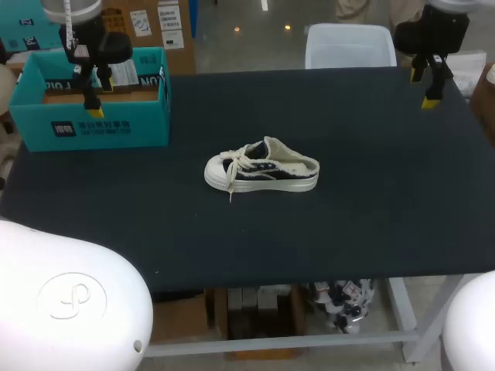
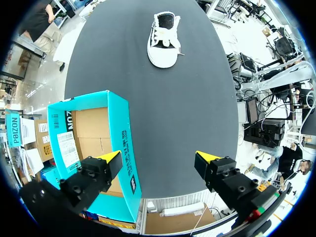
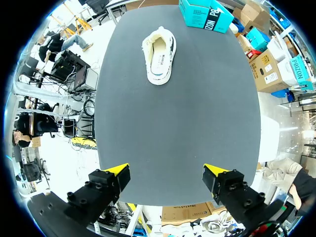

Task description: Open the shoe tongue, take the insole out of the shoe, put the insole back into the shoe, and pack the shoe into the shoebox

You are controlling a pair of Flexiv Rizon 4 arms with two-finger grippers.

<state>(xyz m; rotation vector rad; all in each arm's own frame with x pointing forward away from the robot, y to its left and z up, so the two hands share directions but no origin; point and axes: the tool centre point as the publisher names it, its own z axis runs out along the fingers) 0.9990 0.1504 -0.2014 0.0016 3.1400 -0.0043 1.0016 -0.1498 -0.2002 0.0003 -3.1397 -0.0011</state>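
Note:
A white and dark canvas shoe [image 1: 261, 167] with loose white laces lies on its sole in the middle of the black table, toe toward my left. The left wrist view shows the shoe [image 2: 164, 39] far ahead, toe nearest; the right wrist view shows the shoe [image 3: 160, 57] from its open heel. An open teal shoebox [image 1: 93, 99] stands at the far left corner. My left gripper [image 1: 98, 91] hangs open above the box, and the shoebox [image 2: 95, 143] lies under its left finger. My right gripper [image 1: 428, 83] is open over the far right corner, holding nothing.
The black table [image 1: 371, 201] spreads wide around the shoe. In the right wrist view the teal box [image 3: 205, 14] sits past the shoe at the far end. A white plastic bin [image 1: 349, 46] stands just behind the table's far edge.

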